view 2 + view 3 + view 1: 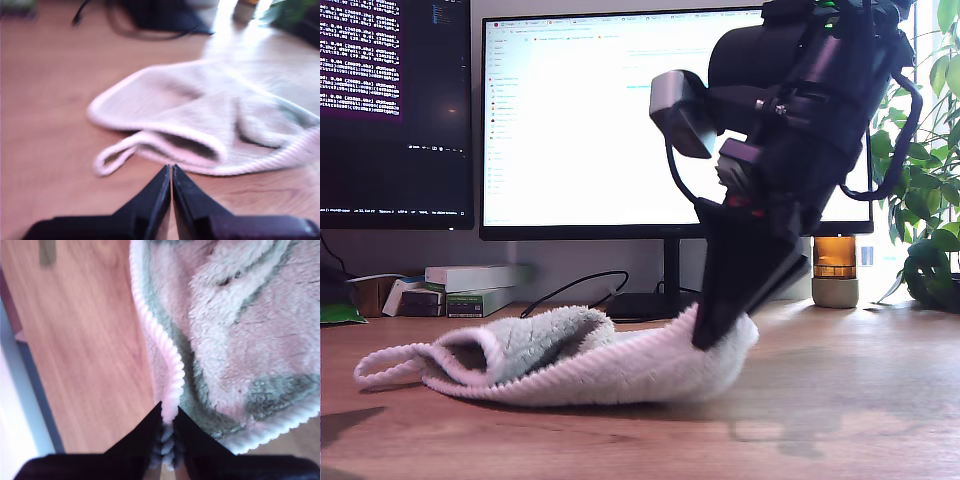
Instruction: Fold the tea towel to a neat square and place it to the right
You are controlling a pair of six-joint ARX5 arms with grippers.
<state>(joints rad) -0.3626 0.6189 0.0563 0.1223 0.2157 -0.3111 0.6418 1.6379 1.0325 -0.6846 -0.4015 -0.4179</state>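
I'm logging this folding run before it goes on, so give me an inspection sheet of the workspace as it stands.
Surface: wooden desk, bare in front of the towel.
Job's things: tea towel lies crumpled and loosely doubled over, a hem loop trailing toward the exterior view's left; not yet a square.
Clutter: stacked boxes, amber-topped jar.
Grippers: my second gripper is shut on the towel's ribbed hem, lifting that edge; my first gripper is shut, empty, short of the towel.
Cables: black cable curving to the monitor stand.
Surroundings: two lit monitors, a leafy plant at the exterior view's right.
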